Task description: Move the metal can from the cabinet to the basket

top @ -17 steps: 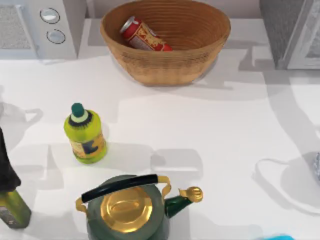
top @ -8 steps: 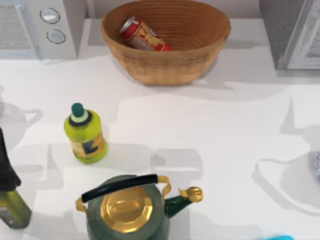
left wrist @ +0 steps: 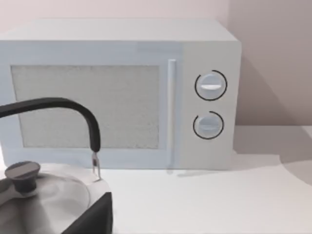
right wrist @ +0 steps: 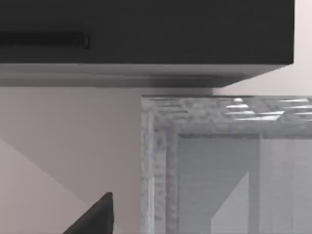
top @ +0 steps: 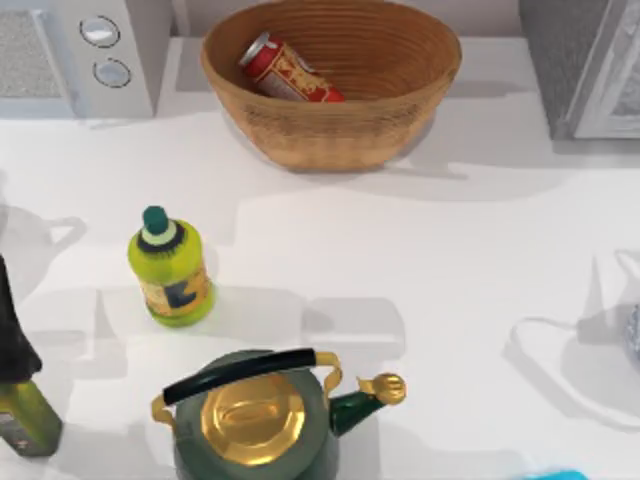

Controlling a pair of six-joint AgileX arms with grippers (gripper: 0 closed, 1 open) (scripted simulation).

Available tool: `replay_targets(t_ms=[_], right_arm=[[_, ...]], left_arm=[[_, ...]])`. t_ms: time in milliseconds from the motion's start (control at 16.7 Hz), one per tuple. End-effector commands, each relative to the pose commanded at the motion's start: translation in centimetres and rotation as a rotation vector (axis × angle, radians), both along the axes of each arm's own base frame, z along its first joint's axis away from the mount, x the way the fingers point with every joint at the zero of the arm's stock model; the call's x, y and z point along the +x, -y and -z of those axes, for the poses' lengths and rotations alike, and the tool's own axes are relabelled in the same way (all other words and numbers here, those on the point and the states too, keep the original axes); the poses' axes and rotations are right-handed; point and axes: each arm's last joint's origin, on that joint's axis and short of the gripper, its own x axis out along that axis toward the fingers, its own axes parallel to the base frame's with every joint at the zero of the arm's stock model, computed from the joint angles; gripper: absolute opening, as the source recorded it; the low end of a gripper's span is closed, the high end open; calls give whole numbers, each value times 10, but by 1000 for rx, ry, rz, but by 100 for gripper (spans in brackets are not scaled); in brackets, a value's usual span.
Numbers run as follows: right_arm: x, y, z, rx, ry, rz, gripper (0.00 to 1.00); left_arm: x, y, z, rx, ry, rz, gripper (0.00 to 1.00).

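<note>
Bright, even light fills the top view, and the white table (top: 450, 300) reads almost washed out. Soft grey shadows spread to the right of the kettle (top: 255, 420) and the green bottle (top: 172, 268). The basket (top: 330, 130) shades its own inside. A dark slab covers the upper right wrist view.

White table (top: 440, 290) with basket (top: 340, 135), kettle (top: 255, 420), bottle (top: 172, 268).

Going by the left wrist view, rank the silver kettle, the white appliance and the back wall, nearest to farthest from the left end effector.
From the left end effector:
1. Silver kettle: right beside it, in front of the appliance.
2. White appliance: standing behind the kettle on the table.
3. Back wall: behind the appliance, farthest.
</note>
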Motion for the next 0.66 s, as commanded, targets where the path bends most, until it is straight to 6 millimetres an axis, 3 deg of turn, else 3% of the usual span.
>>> replay_targets(t_ms=[240, 360, 480, 660], right_arm=[[32, 0, 91, -7, -218, -16, 100], [41, 1, 125, -2, -309, -11, 100], [45, 3, 145, 4, -360, 4, 100], [46, 3, 152, 6, -376, 13, 100]], left_arm=[[0, 0, 0, 0, 0, 0, 100], [0, 0, 0, 0, 0, 0, 100], [0, 0, 0, 0, 0, 0, 100], [0, 0, 0, 0, 0, 0, 100]])
